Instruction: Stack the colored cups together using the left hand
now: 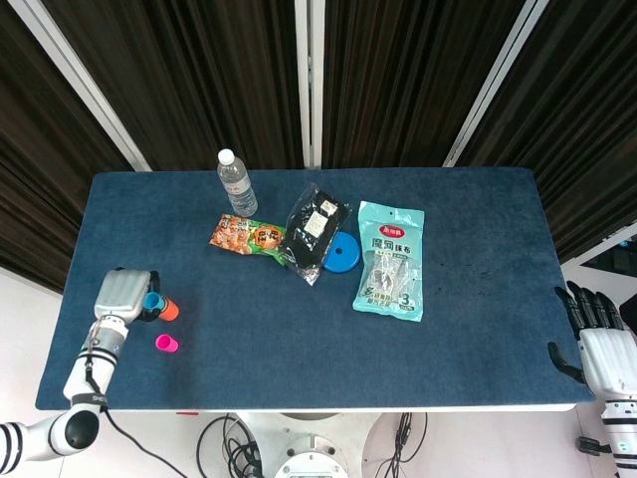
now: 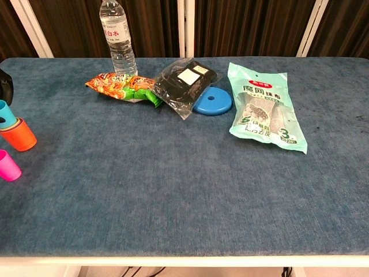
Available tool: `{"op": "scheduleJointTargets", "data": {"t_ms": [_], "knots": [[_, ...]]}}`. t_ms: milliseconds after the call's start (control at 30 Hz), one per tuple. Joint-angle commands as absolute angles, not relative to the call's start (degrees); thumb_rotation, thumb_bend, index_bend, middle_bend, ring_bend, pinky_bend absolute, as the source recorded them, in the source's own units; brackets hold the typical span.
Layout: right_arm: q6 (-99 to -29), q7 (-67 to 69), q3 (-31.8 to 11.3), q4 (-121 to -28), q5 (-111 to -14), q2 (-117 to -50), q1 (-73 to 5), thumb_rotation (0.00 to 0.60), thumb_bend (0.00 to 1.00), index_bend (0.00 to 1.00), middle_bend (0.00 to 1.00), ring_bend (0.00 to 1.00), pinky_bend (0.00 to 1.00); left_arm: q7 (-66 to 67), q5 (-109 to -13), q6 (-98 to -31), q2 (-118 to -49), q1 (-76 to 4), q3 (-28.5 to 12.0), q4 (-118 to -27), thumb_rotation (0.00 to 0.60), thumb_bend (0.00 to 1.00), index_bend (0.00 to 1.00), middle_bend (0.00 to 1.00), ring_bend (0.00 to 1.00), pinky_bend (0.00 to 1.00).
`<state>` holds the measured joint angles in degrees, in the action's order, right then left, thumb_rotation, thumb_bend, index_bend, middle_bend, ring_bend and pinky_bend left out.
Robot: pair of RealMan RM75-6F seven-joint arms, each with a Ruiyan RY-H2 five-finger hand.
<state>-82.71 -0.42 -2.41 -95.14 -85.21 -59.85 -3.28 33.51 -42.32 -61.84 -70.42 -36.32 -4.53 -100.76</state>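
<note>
Near the left edge of the blue cloth-covered table (image 1: 478, 329), the left hand (image 1: 123, 295) grips a small light-blue plastic cup (image 2: 4, 114), which sits nested in the small orange plastic cup (image 2: 19, 137). A small pink plastic cup (image 1: 166, 344) stands just beside them, closer to the front edge. The right hand (image 1: 595, 339) hangs off the table's front right corner, fingers apart, holding nothing.

Beside the dark blue table cloth's (image 2: 173, 190) left edge stand a light blue cup (image 2: 6, 113), an orange cup (image 2: 20, 137) and a pink cup (image 2: 8, 165).
</note>
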Motion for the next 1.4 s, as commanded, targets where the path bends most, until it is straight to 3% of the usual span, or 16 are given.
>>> {"op": "scheduleJointTargets", "data": {"t_ms": [33,133,267,367,800,1067,1400], "knots": [[-82.8,-0.4,-2.4,-95.1,-85.2,-59.9,-3.3,0.6,0.33,0.0,0.0,0.0,0.0,32.9,-42.6,-61.4,-70.4,-36.2,-4.4,-100.8,0.6,0.27,0.52,0.52,0.58,0.36],[-82.8,-0.5,-2.4,-95.1,-85.3,-59.9,-3.2,0.6,0.33,0.0,0.0,0.0,0.0,31.9,-42.5,-60.5,-70.1,-36.2,-4.4,-101.1,0.6,0.27,0.47,0.48,0.55,0.36],[-82.9,-0.4,-2.4,-95.1,-85.3,-59.8,-3.2,0.6,0.33,0.0,0.0,0.0,0.0,30.8,-42.9,-59.7,-69.6,-36.3,-4.4,-101.5,0.6,0.25,0.25,0.34,0.44,0.34],[-82.9,-0.3,-2.3,-95.0,-85.3,-59.8,-3.2,0.6,0.33,0.0,0.0,0.0,0.0,30.3,-43.6,-60.3,-69.3,-36.1,-4.4,-102.0,0.6,0.23,0.18,0.27,0.36,0.32],[-83.7,0.7,-2.6,-95.1,-85.5,-59.2,-2.9,0.6,0.33,0.0,0.0,0.0,0.0,37.2,-55.1,-73.7,-67.0,-30.9,1.1,-114.6,0.6,0.18,0.21,0.27,0.34,0.31],[-84.6,2.1,-2.6,-95.0,-85.9,-58.6,-2.5,0.6,0.33,0.0,0.0,0.0,0.0,33.7,-63.9,-76.4,-70.7,-25.6,5.6,-109.6,0.6,0.18,0.28,0.31,0.34,0.31],[-84.6,1.1,-2.1,-96.0,-86.8,-58.6,-2.5,0.6,0.33,0.0,0.0,0.0,0.0,30.2,-66.0,-74.5,-73.4,-22.7,6.6,-104.6,0.6,0.18,0.29,0.32,0.34,0.31]]}}
